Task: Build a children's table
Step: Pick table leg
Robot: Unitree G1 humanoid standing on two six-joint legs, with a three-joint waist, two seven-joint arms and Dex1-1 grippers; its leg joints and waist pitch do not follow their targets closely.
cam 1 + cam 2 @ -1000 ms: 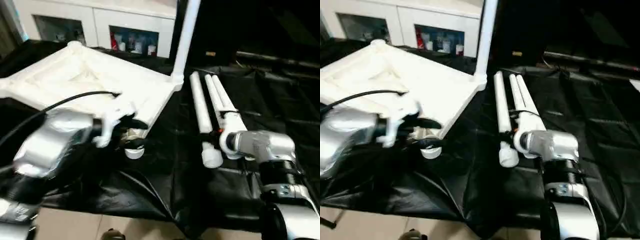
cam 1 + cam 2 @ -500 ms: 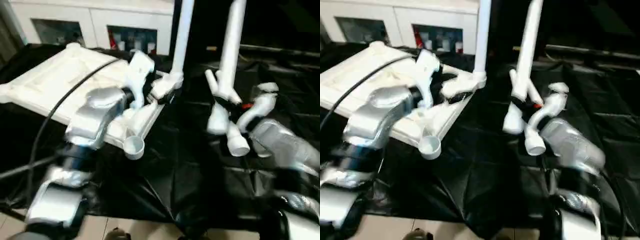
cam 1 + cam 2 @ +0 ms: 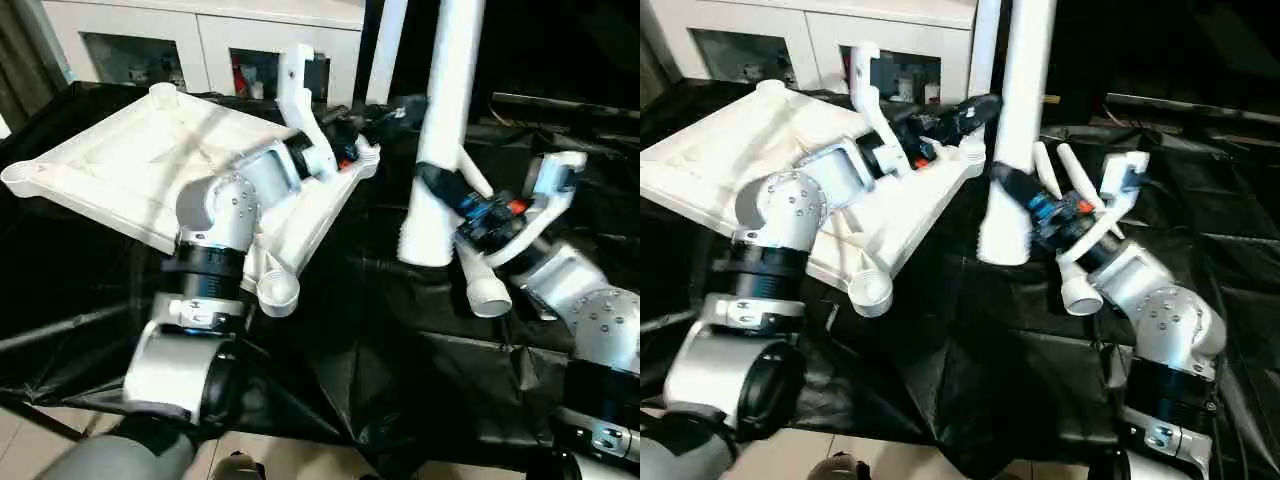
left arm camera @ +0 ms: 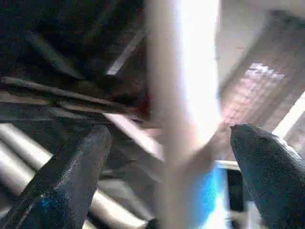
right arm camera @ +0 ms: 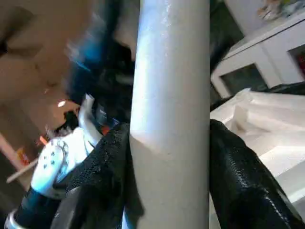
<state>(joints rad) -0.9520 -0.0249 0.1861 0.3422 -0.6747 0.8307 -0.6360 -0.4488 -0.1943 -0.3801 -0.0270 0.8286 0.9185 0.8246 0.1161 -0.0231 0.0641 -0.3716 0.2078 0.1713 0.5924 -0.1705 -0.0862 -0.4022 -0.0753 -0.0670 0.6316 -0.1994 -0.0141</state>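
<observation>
Gripping a white leg [image 3: 443, 130] near its lower end, the right gripper [image 3: 452, 196] holds it upright above the black-draped table [image 3: 400, 350], its black fingers pinching the tube from both sides as the right wrist view shows; the open end of the leg hangs clear of the cloth, just beside two more legs [image 3: 480, 285] lying near the table's right side; the tabletop [image 3: 130, 170] rests ribbed side up and tilted on the left half of the table, one leg [image 3: 385, 50] already standing in its far right corner socket, while the near corner socket [image 3: 278, 293] sits empty at the front; the left gripper [image 3: 930, 128] hovers over the tabletop's right edge near the standing leg, jaws spread wide and holding nothing. The step in hand looks like carrying the second leg to a socket; next, the right arm probably needs to swing the leg over an empty socket, line it up vertically and press down, perhaps with the left gripper steadying the tabletop.
</observation>
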